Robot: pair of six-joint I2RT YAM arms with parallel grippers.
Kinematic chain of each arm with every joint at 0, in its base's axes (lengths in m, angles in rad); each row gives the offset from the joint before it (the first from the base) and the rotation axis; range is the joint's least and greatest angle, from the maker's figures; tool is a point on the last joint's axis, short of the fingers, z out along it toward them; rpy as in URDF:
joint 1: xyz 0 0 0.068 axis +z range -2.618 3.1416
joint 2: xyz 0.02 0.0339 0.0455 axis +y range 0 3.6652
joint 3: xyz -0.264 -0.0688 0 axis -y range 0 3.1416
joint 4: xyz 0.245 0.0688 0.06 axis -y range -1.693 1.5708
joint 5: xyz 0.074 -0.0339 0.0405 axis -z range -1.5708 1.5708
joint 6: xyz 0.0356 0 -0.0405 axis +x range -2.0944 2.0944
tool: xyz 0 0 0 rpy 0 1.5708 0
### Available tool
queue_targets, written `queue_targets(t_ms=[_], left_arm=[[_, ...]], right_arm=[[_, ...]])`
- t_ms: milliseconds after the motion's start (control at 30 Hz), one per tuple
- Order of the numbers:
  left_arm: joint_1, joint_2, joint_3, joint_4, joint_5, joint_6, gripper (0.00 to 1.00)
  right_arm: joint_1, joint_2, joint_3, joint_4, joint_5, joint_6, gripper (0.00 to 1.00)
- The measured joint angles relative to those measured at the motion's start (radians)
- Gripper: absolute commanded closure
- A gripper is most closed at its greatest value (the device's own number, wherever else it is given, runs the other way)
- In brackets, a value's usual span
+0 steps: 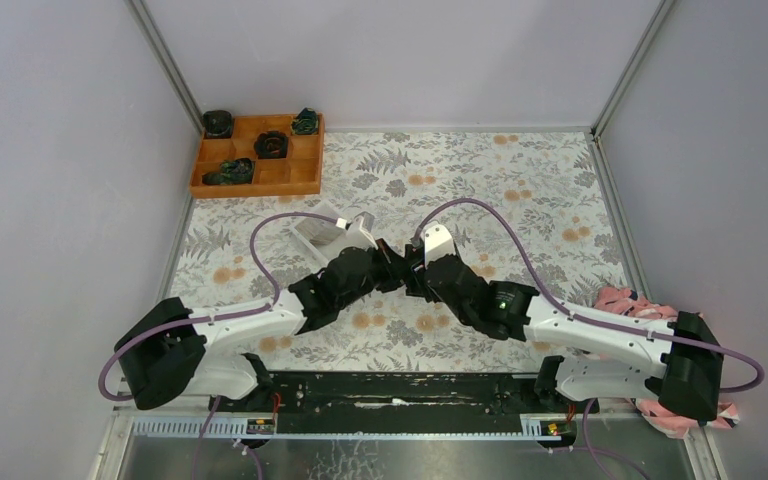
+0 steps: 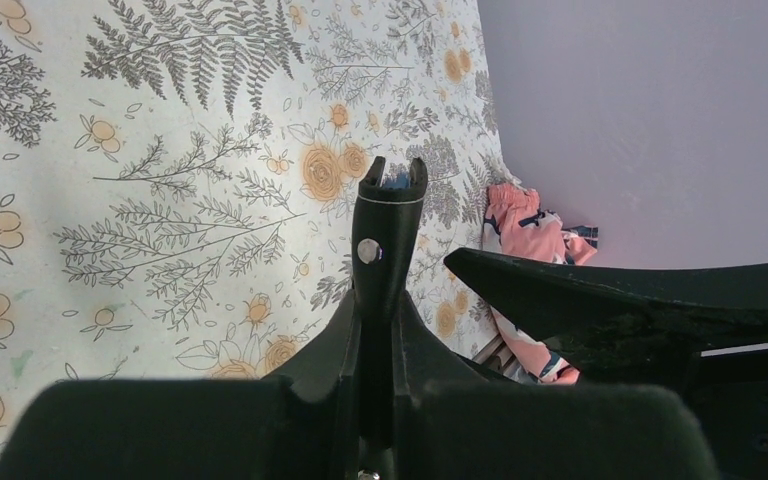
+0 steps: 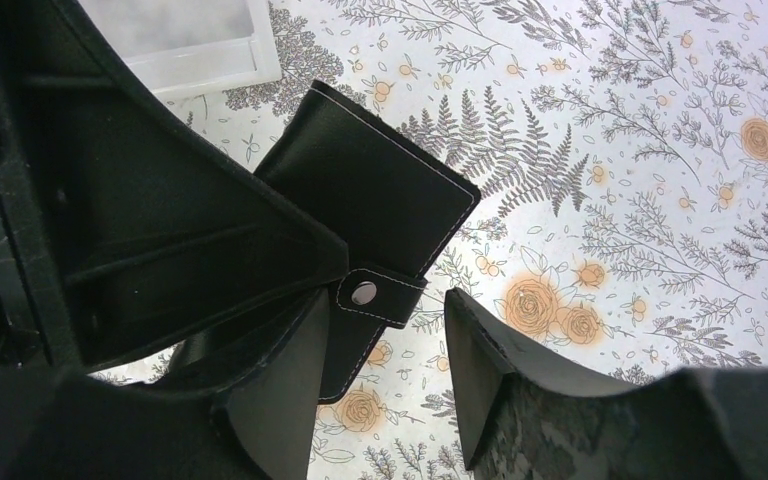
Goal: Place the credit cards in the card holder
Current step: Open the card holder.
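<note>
The left tool is clamped on the wallet, whose clasp sits just before the half-open, empty right tool.

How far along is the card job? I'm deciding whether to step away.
Done: a blue card edge shows inside the holder's end; the card holder is shut, clasp tab snapped. In hand: the left hand grips the holder, and the right hand stands open around the tab. Left: nothing more to load that shows in these views.
</note>
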Motion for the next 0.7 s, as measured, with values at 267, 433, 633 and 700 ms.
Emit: queue_targets(t_ms=[267, 433, 633, 700], left_arm=[[0.000, 0.000, -0.003, -0.002, -0.001, -0.023, 1.00], [0.000, 0.000, -0.003, -0.003, -0.011, -0.031, 1.00], [0.000, -0.002, -0.004, -0.001, -0.018, -0.037, 1.00], [0.000, -0.006, -0.008, 0.001, -0.019, -0.041, 1.00]], right_arm=[[0.021, 0.027, 0.000, 0.018, 0.038, 0.002, 0.62], [0.030, 0.047, -0.005, 0.046, 0.068, 0.001, 0.69], [0.037, 0.061, -0.015, 0.081, 0.093, 0.002, 0.78], [0.038, 0.061, -0.020, 0.093, 0.099, 0.002, 0.81]])
